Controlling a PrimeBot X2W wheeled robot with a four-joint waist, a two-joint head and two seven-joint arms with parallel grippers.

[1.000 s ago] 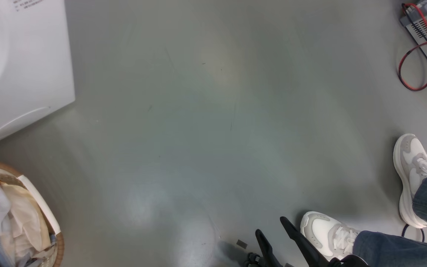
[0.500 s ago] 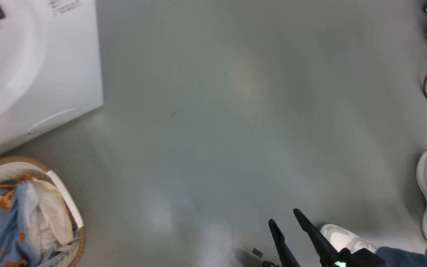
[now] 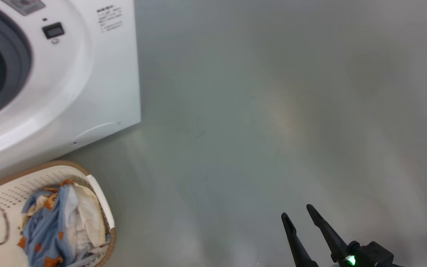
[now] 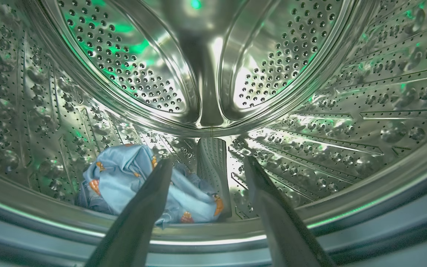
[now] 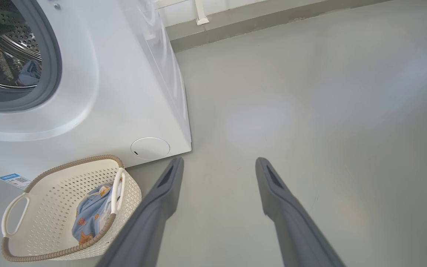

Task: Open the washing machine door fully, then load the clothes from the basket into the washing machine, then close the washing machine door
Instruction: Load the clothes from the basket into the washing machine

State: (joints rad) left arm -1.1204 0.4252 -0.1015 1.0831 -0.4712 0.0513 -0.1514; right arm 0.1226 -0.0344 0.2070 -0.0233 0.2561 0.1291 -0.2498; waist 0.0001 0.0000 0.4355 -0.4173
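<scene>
The washing machine (image 3: 87,81) stands at the upper left with its grey-gasketed opening (image 3: 17,55) uncovered; its door is out of view. My left gripper (image 4: 207,164) is inside the steel drum (image 4: 213,55), open, with nothing between its fingers. A light blue piece of the clothes (image 4: 124,178) lies loose on the drum floor just beyond the left finger. The basket (image 3: 98,193) sits on the floor before the machine and holds blue and cream clothes (image 3: 54,222). My right gripper (image 3: 298,214) hangs open over bare floor, well right of the basket (image 5: 50,178).
Grey floor (image 3: 272,111) stretches to the right of the machine. A wall base (image 5: 272,18) runs behind it. A round service flap (image 5: 150,148) sits low on the machine's front, close to the basket's rim.
The head camera has swung left: the machine's opening and more of the basket have come into the picture, and a person's shoes and the red cables have left it at the right.
</scene>
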